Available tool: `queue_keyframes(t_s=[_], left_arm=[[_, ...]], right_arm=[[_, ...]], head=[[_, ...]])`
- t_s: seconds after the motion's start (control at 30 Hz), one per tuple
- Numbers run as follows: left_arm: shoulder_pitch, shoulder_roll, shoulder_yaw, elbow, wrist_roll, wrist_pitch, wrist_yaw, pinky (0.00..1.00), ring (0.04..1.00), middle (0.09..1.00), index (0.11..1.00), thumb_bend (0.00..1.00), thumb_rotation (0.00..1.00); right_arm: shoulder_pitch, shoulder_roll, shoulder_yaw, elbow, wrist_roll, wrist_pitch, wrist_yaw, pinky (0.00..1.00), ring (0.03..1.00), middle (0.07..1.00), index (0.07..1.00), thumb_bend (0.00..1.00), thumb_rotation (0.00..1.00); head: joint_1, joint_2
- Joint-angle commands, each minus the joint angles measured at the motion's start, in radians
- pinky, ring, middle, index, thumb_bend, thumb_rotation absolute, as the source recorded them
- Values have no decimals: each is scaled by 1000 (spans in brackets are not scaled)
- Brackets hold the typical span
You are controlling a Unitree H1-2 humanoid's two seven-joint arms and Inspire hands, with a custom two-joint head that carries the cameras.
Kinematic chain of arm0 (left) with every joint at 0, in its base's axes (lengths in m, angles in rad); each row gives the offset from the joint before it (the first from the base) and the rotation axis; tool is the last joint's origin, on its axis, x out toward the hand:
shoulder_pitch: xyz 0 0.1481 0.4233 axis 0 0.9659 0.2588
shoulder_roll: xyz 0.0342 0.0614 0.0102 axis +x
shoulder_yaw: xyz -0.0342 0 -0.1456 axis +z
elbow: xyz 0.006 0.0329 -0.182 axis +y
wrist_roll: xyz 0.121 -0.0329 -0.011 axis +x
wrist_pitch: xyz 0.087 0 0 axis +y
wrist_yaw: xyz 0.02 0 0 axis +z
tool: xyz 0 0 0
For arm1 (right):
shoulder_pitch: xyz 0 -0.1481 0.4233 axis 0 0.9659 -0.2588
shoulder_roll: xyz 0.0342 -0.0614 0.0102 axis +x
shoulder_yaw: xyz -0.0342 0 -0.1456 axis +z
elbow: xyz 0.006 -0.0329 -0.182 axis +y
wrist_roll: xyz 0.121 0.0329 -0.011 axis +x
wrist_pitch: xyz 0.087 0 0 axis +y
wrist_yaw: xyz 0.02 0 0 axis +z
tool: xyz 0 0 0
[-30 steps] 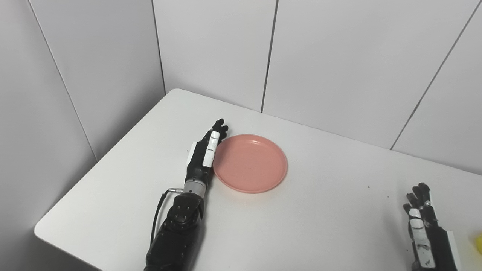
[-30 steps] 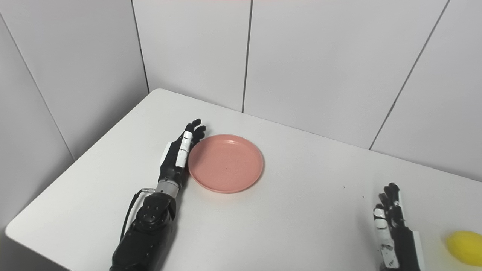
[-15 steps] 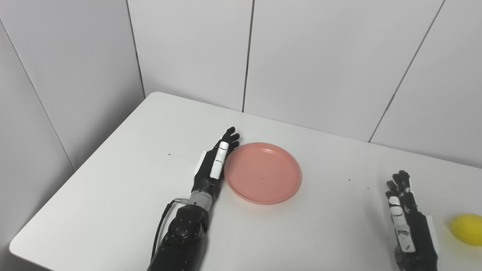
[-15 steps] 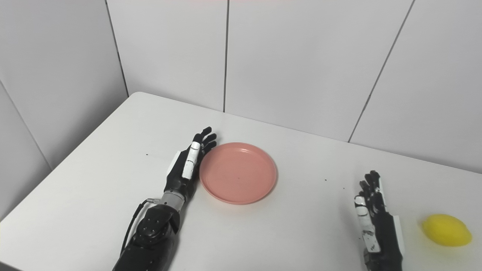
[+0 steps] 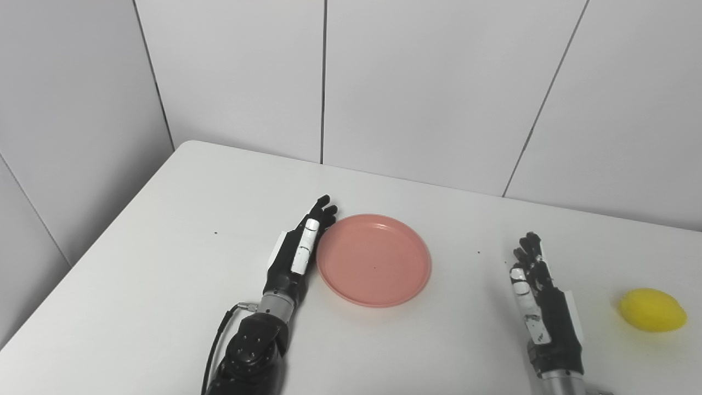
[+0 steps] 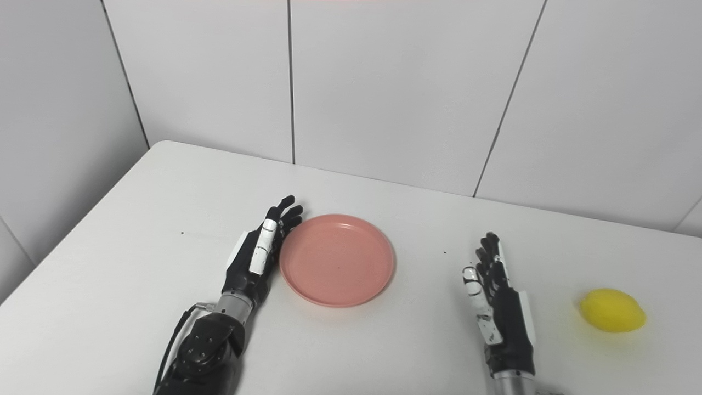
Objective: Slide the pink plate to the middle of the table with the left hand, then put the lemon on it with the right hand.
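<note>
Since a second ago my head has swung right, so the whole picture has shifted; against the table, the plate (image 5: 374, 260) looks to have slid a little rightward with my left hand (image 5: 294, 256) pressed along its left rim. It now lies flat on the table (image 5: 164, 258), left of the middle as far as I can judge, empty.

My left hand stands on edge, fingers straight and together, holding nothing, its inner side touching the rim. To push well, I keep that flat side low against the rim and drive steadily to the right, through the plate's centre line, so it slides without spinning off my fingers or riding up over them. I judge a bit more travel is wanted before it sits in the middle.

My right hand (image 6: 498, 302) rests on edge too, fingers extended and slightly apart, holding nothing, well apart from the plate on its right. It lies in the plate's line of travel, so I stop short of it. The lemon (image 6: 612, 310) sits near that hand's right side, untouched.

Nothing else stands between plate and centre; only a few dark specks (image 5: 479, 253) dot the surface.
</note>
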Motion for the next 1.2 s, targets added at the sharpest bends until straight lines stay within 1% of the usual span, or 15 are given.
queue_keyframes(t_s=[0.0,0.1,0.13,0.17,0.2,0.3,0.33,0.43,0.6,0.67,0.73,0.8,0.93,1.03,1.17], left_arm=[[-8,3,-5,-38,0,0,-19,969,932,924,934,692,1000],[-5,-2,-10,-50,-15,0,-34,951,930,923,933,684,1000],[-4,-3,-12,-54,-16,1,-36,951,925,920,930,676,1000],[-2,-4,-15,-59,-15,5,-37,951,925,919,930,676,1000],[-1,-4,-17,-63,-15,8,-38,959,926,923,931,681,1000],[2,-2,-23,-76,-11,22,-43,979,932,931,934,692,1000],[3,-2,-25,-77,-10,19,-45,979,936,933,935,692,1000],[6,-5,-31,-83,-11,20,-48,970,936,932,932,699,1000],[10,-7,-47,-92,-6,23,-56,970,933,925,929,698,1000],[12,-8,-53,-95,-5,25,-58,976,934,924,929,695,1000],[16,-10,-63,-104,-3,42,-59,984,938,927,931,699,1000],[18,-6,-74,-104,-7,40,-73,985,948,940,944,695,1000],[22,-2,-77,-92,-20,27,-93,979,953,949,955,699,1000],[23,-8,-76,-79,-29,12,-105,954,940,937,940,694,1000],[23,-10,-82,-62,-24,-6,-117,930,932,930,927,699,1000]], right_arm=[[-9,20,6,-28,-37,21,-37,945,934,947,951,701,805],[-13,37,10,-29,-67,35,-63,908,909,929,931,685,791],[-14,40,12,-29,-73,40,-67,904,904,925,927,686,789],[-15,42,18,-29,-98,45,-78,903,904,924,927,687,789],[-15,44,23,-30,-117,50,-85,900,897,918,923,668,817],[-19,51,37,-30,-159,57,-101,900,895,912,924,643,855],[-21,51,40,-28,-159,57,-99,909,900,918,931,639,873],[-28,56,47,-20,-138,52,-83,922,921,938,944,641,883],[-34,67,57,-23,-123,62,-77,957,956,972,967,645,896],[-37,72,58,-23,-120,67,-80,957,960,974,969,649,894],[-39,77,59,-25,-116,66,-82,952,964,977,973,646,891],[-40,82,61,-30,-119,72,-85,949,964,976,974,647,898],[-43,88,63,-34,-127,75,-90,944,964,979,975,642,907],[-49,91,64,-33,-136,75,-97,937,958,976,972,643,912],[-52,93,64,-32,-138,79,-99,938,956,974,974,646,911]], head=[[-19,4],[-55,7],[-55,7],[-78,9],[-78,9],[-118,15],[-121,15],[-159,23],[-194,30],[-207,35],[-220,41],[-231,45],[-255,53],[-281,60],[-293,63]])
